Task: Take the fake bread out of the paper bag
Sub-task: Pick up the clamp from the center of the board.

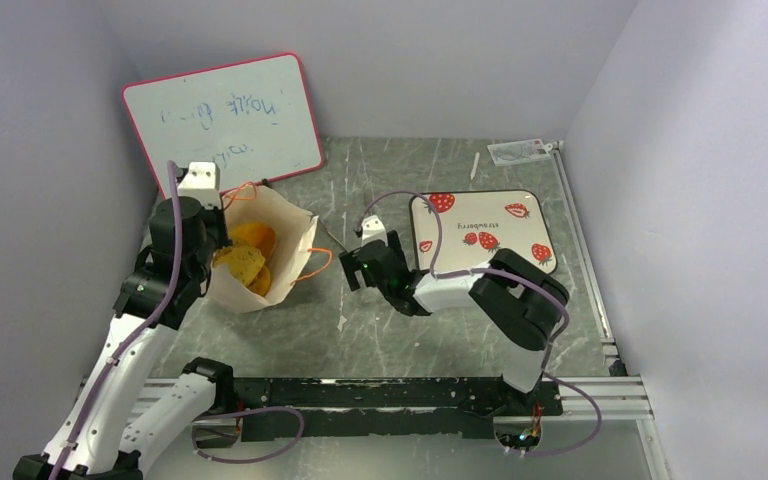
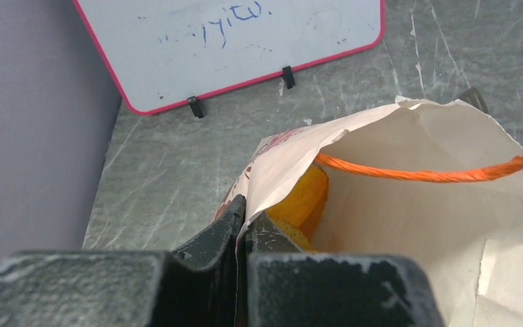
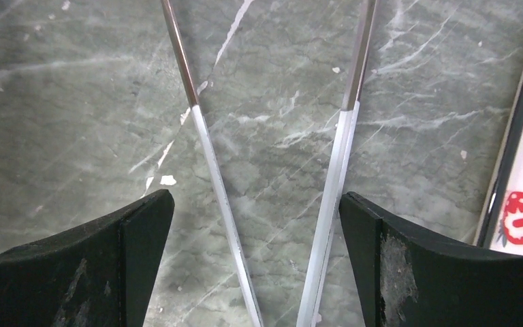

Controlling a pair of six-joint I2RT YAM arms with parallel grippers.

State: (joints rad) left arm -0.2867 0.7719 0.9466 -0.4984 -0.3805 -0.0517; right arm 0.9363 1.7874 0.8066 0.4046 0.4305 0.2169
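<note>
Bread (image 1: 245, 262): inside bag (image 1: 285, 225), visible through open mouth. Likely light, rigid, smooth; pinch across a piece's middle. Left gripper (image 2: 243, 221) clamped on bag rim; right gripper (image 3: 255, 204) spread wide, empty, right of bag.

I see a grey-green desk (image 1: 380, 330) veined in white. The paper bag (image 1: 290, 240) is pale tan with orange cord handles (image 2: 422, 174); the fake bread (image 1: 245, 262) inside is orange-yellow. The whiteboard (image 1: 222, 120) is white, pink-framed, with blue scribbles. The tray (image 1: 475, 205) is white, dark-rimmed, printed with red strawberries.
</note>
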